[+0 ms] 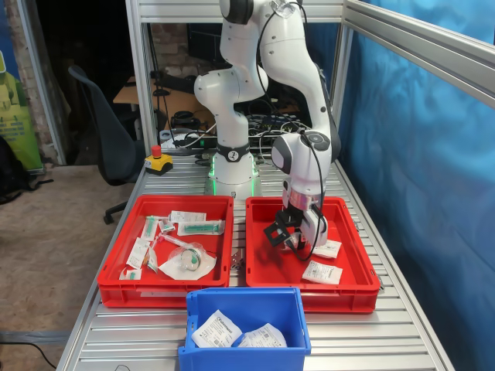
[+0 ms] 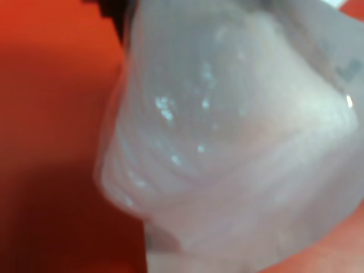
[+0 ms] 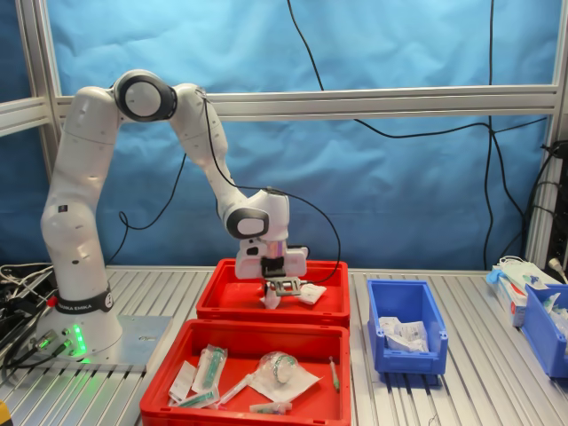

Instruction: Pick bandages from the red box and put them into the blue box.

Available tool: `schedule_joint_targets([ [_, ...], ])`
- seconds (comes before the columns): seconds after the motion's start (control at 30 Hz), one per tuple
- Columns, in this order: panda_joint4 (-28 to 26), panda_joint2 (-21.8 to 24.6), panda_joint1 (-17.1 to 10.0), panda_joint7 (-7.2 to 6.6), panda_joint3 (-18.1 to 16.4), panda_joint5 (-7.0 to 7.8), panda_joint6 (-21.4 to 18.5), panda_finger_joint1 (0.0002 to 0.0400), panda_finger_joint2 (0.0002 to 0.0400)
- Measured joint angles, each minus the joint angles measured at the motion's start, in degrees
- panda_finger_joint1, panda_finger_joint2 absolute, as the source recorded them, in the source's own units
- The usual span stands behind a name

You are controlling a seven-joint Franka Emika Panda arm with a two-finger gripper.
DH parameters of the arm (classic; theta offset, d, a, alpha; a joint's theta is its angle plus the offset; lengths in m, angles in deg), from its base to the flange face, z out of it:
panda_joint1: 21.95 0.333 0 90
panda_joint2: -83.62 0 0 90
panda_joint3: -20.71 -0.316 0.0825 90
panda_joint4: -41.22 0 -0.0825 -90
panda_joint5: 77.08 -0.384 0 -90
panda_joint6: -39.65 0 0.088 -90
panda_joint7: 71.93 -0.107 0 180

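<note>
The table is a ribbed aluminium surface inside a metal frame, with blue sheeting hung behind it in the second exterior view. An office chair and a yellow box with a red stop button stand to the left of the robot's base in the first exterior view.

Using the red box as the landmark: the arm rises from its base behind the box, folds over and points its wrist straight down into the box, so the fingers sit low over the box floor. A white bandage fills the wrist view, pressed right up to the camera and blurred. The fingers are clamped on it.

Two more bandages lie inside the red box, near its front wall and beside the fingers. The blue box stands just in front of the red box, holding two packets. A second red tray of syringe packs sits beside the red box.
</note>
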Motion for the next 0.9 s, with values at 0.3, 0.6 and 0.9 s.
schedule_joint_targets([
  [0.3, -2.9, 3.86, 0.0, 0.0, 3.28, 0.0, -0.01, 0.0067, 0.0067],
  [0.6, -9.27, 6.68, 0.09, 0.0, 7.92, 0.0, -4.42, 0.0067, 0.0067],
  [0.9, -17.39, 7.0, 0.09, 0.0, 12.48, 0.0, -15.05, 0.0067, 0.0067],
])
